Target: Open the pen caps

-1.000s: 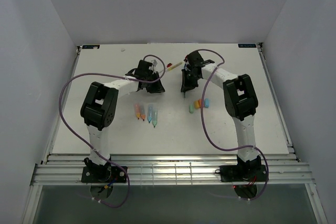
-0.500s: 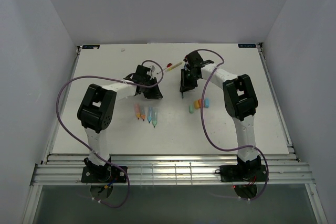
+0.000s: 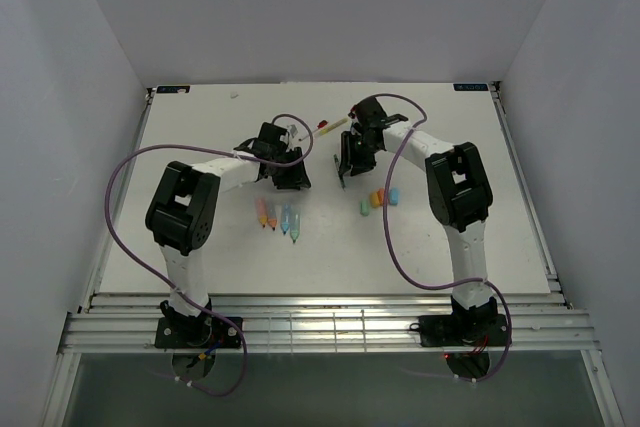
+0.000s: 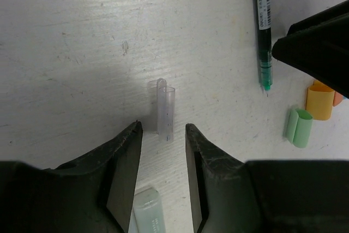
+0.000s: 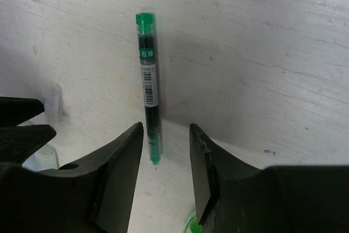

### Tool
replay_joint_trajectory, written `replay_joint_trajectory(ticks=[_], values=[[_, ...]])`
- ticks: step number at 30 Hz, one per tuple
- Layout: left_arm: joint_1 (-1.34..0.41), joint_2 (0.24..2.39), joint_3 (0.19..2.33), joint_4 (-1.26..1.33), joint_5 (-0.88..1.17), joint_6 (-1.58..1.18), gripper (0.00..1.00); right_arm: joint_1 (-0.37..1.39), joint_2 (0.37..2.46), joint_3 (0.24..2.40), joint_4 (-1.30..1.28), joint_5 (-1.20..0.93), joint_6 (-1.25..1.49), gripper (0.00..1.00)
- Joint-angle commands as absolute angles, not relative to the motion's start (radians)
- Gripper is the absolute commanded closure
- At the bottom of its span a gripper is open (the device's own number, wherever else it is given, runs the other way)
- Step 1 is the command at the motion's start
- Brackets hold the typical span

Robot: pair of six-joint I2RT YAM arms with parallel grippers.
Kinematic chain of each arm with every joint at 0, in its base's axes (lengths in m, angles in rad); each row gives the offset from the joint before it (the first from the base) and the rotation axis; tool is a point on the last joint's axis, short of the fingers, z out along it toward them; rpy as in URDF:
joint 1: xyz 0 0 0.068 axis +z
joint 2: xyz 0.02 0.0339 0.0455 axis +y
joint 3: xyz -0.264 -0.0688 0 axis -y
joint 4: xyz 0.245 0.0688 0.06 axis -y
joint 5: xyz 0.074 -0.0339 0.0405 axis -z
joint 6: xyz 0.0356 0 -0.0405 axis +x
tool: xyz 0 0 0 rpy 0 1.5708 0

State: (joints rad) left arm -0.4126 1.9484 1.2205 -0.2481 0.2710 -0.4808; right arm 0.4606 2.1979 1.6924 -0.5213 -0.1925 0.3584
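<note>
A clear pen cap [image 4: 165, 110] lies free on the table just past my left gripper [image 4: 162, 126], whose jaws stand open around nothing. An uncapped green pen [image 5: 148, 91] lies on the table, its tip between the open jaws of my right gripper [image 5: 166, 129] without touching them. In the top view the left gripper [image 3: 291, 173] and right gripper [image 3: 345, 171] hang close together over the table's middle. Loose pen caps, orange [image 4: 320, 101] and pale green [image 4: 299, 126], lie in a small cluster [image 3: 378, 197] near the right arm.
Several uncapped coloured pen barrels [image 3: 276, 215] lie in a row near the left arm, and one pale barrel [image 4: 144, 211] shows under the left jaws. A thin red-tipped pen [image 3: 334, 125] lies farther back. White walls enclose the table.
Both grippers have opened. The clear cap has dropped out of the left one and the green pen out of the right one, and both now lie on the table.
</note>
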Motion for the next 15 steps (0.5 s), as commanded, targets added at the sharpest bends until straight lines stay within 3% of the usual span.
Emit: replay_joint_trajectory(ticks=[1, 15], values=[[-0.411, 1.871, 1.287, -0.304, 0.239, -0.44, 0.52, 0.465, 2.109, 1.726, -0.558, -0.181, 0.336, 0.54], [-0.414, 1.962, 1.589, -0.289, 0.167, -0.42, 0.44, 0.426, 1.847, 1.683, -0.64, -0.143, 0.313, 0.5]])
